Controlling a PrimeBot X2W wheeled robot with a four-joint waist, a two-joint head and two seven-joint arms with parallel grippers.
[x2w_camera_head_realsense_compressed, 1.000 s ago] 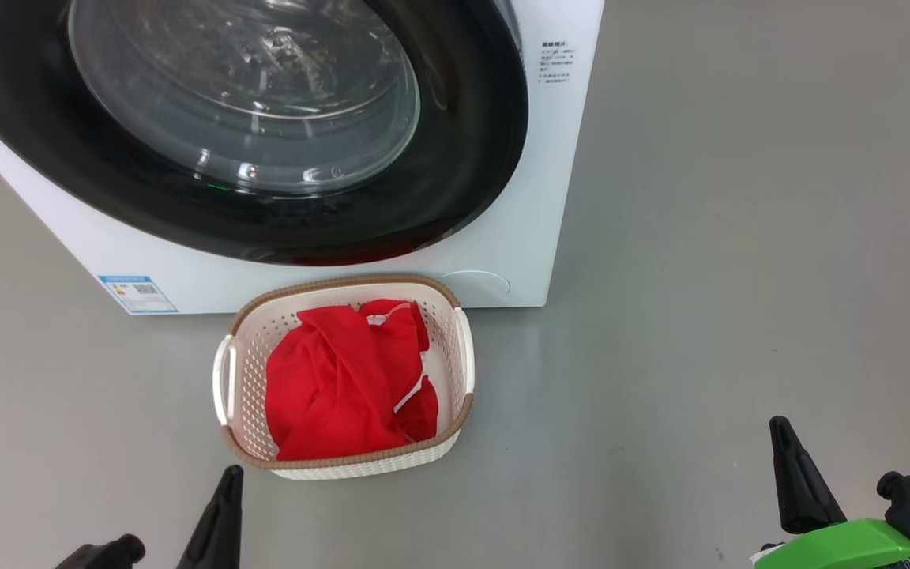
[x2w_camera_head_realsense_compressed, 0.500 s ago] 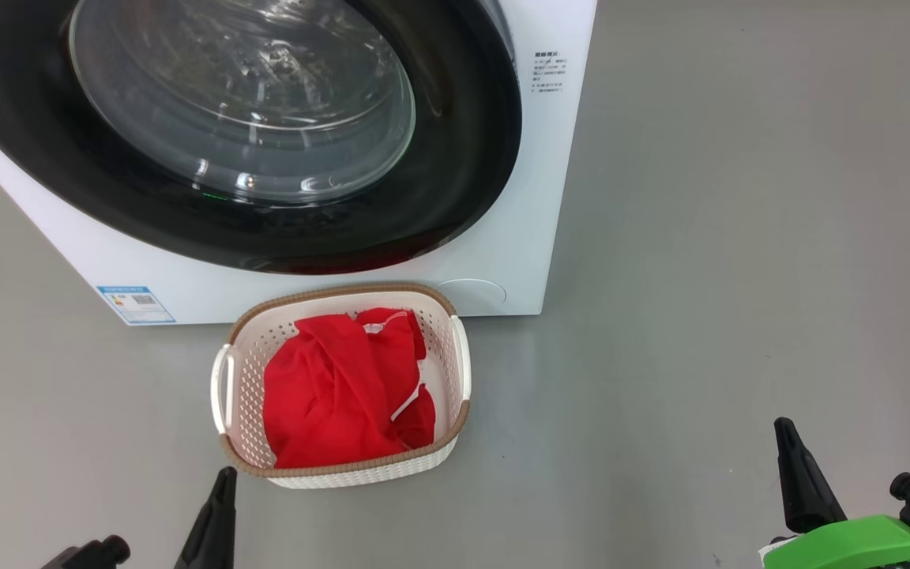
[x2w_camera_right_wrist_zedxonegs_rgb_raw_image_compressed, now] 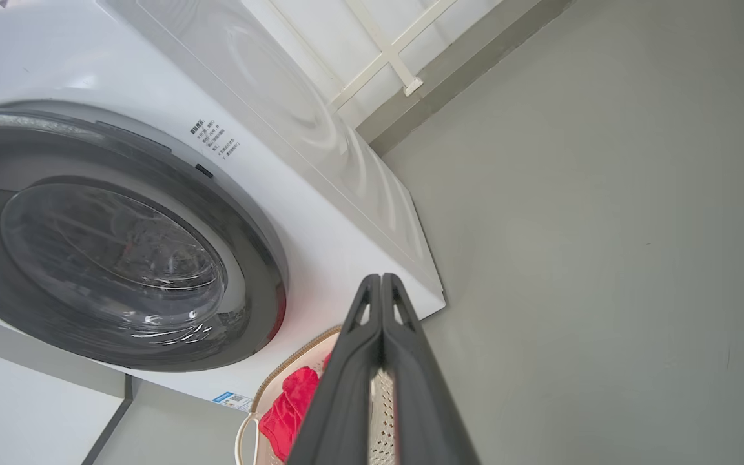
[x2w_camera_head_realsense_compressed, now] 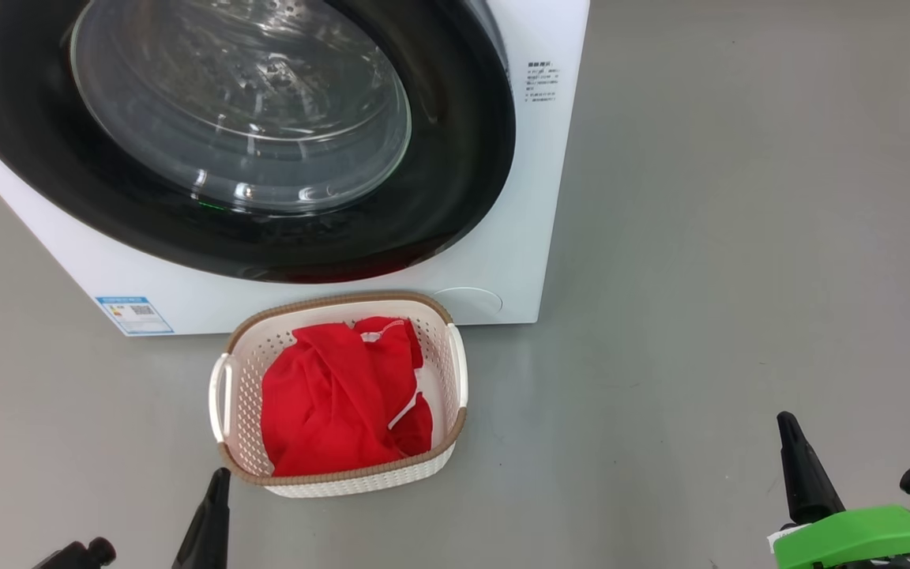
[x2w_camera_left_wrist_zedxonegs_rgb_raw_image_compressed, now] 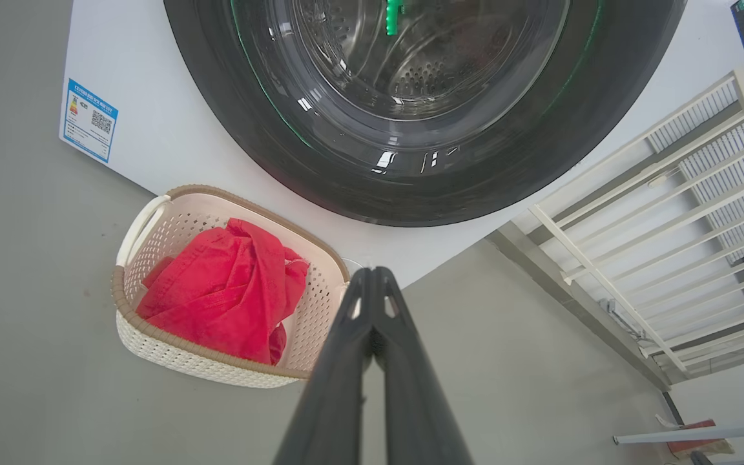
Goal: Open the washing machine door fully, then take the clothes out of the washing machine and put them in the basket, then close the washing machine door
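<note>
The floor (x2w_camera_head_realsense_compressed: 700,237) is smooth, plain grey and spreads in front of and to the right of the white washing machine (x2w_camera_head_realsense_compressed: 494,253), which stands on it at the far left. In the left wrist view a white barred railing (x2w_camera_left_wrist_zedxonegs_rgb_raw_image_compressed: 669,194) runs along the room's edge beside the machine.

The washing machine door (x2w_camera_head_realsense_compressed: 463,158), a wide black rim around a bulging glass bowl, lies flush against the machine's front. A blue label (x2w_camera_head_realsense_compressed: 133,314) sits low on that front, towards the left. The basket (x2w_camera_head_realsense_compressed: 344,302) stands on the floor just in front of the machine, below the door. The clothes (x2w_camera_head_realsense_compressed: 329,403), red with white trim, lie heaped inside it.

The left tool (x2w_camera_left_wrist_zedxonegs_rgb_raw_image_compressed: 372,279) has its two dark fingers pressed tip to tip with nothing between them. In the head view it sits at the near left, close to the basket's near left corner. The right tool (x2w_camera_right_wrist_zedxonegs_rgb_raw_image_compressed: 382,281) is likewise closed right up and empty, over bare floor well to the right of the basket, with a green part (x2w_camera_head_realsense_compressed: 858,537) on the arm behind it.
</note>
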